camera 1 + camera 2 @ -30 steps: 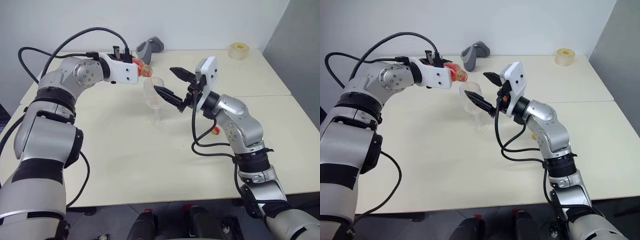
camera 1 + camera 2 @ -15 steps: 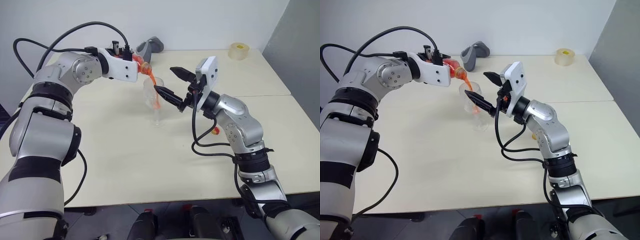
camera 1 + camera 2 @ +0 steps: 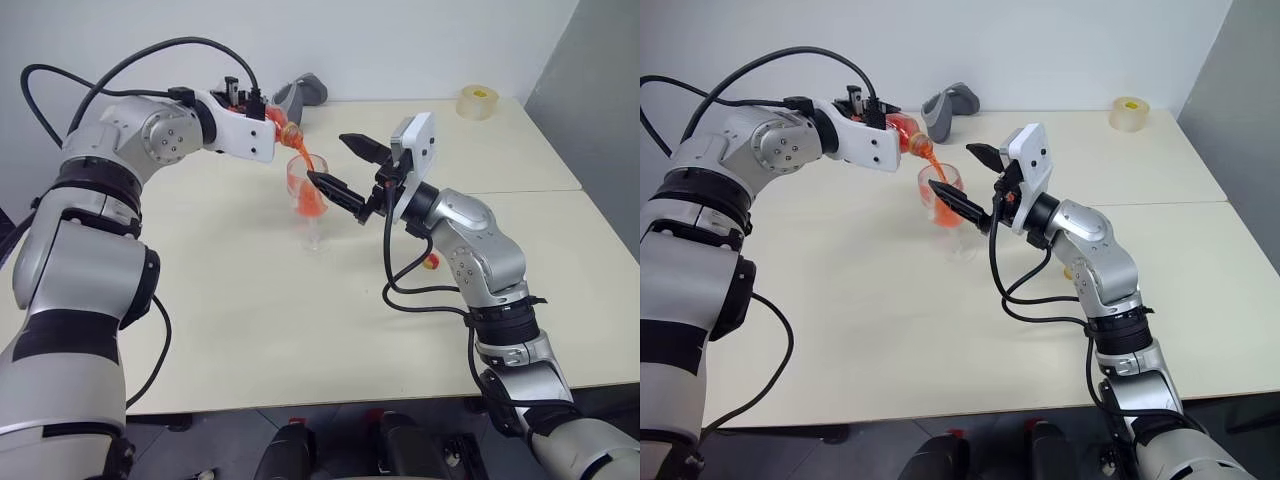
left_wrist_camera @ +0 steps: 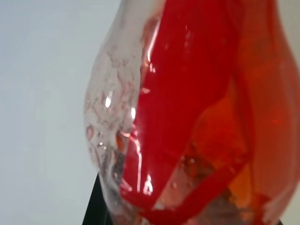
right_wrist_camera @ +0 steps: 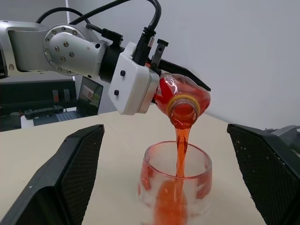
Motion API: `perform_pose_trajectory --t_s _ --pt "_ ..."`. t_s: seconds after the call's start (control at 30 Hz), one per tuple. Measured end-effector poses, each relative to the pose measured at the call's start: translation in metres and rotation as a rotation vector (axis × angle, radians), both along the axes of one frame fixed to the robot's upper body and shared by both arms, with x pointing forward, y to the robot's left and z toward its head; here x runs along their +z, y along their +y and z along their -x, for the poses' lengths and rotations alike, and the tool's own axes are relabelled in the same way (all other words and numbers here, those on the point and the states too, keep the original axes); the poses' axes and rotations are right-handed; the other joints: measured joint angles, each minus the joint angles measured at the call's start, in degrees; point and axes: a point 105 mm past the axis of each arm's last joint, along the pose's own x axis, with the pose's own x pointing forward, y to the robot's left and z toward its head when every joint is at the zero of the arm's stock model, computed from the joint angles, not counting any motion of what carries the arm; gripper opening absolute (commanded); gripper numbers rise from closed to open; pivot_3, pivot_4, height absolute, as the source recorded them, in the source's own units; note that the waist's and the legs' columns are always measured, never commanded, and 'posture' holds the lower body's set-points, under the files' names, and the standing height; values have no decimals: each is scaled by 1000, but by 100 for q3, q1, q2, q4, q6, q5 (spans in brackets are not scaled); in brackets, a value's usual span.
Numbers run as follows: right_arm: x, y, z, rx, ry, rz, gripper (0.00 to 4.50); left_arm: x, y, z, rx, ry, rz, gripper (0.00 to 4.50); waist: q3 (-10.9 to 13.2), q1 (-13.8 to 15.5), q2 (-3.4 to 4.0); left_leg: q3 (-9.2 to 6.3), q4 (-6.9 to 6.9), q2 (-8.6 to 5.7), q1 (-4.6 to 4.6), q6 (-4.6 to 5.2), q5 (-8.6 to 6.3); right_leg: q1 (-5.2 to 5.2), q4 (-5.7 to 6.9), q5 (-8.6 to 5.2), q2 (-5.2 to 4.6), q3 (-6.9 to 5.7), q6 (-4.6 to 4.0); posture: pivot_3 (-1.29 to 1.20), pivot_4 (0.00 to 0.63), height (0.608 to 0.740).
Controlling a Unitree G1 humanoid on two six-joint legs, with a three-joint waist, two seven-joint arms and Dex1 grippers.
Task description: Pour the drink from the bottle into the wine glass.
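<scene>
Cream table [image 3: 250, 300], two tops butted together, seam running across on the right; white wall behind, grey panel at far right.

Bottle [image 5: 180, 98]: clear plastic, uncapped, tipped mouth-down over the glass, its yellow neck ring facing the right wrist camera. Clenched in the left gripper [image 3: 262, 118], whose white housing sits just behind the bottle's body. The left wrist view has the bottle pressed close, with red label and orange liquid inside the clear wall.

Drink [image 5: 180, 150]: red-orange, running in a thin stream from the bottle's mouth into the bowl of the glass; a pool of it already sits in the bowl, and the inner wall is wetted orange.

Glass [image 3: 308, 190]: stemmed, upright on the table directly under the bottle's mouth, foot on the surface, between the two arms.

Right gripper [image 3: 345, 172]: jaws released and spread wide, holding nothing. One finger [image 3: 335, 190] lies close beside the bowl of the glass; contact cannot be told. The other finger [image 3: 362, 148] stands apart, farther back. In the right wrist view both black fingers flank the glass with clear space on each side.

Tape roll [image 3: 478, 101]: pale, at the far right corner of the table, well apart from the glass.

Grey object [image 3: 300, 95]: at the far edge behind the bottle, kind unclear.

Small red-and-yellow item [image 3: 431, 262]: on the table beside the right forearm, too small to identify.
</scene>
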Motion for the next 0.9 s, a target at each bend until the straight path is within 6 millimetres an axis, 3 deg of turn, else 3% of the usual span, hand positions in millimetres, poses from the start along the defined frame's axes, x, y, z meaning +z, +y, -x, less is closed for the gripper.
perform_pose_trajectory --t_s 0.9 --pt "2 -1 1 0 -18 -6 4500 3 7 -1 29 -27 -19 1137 0 0 0 2 5 0 0 0 0 -3 7 0 -1 -1 0 0 150 740"
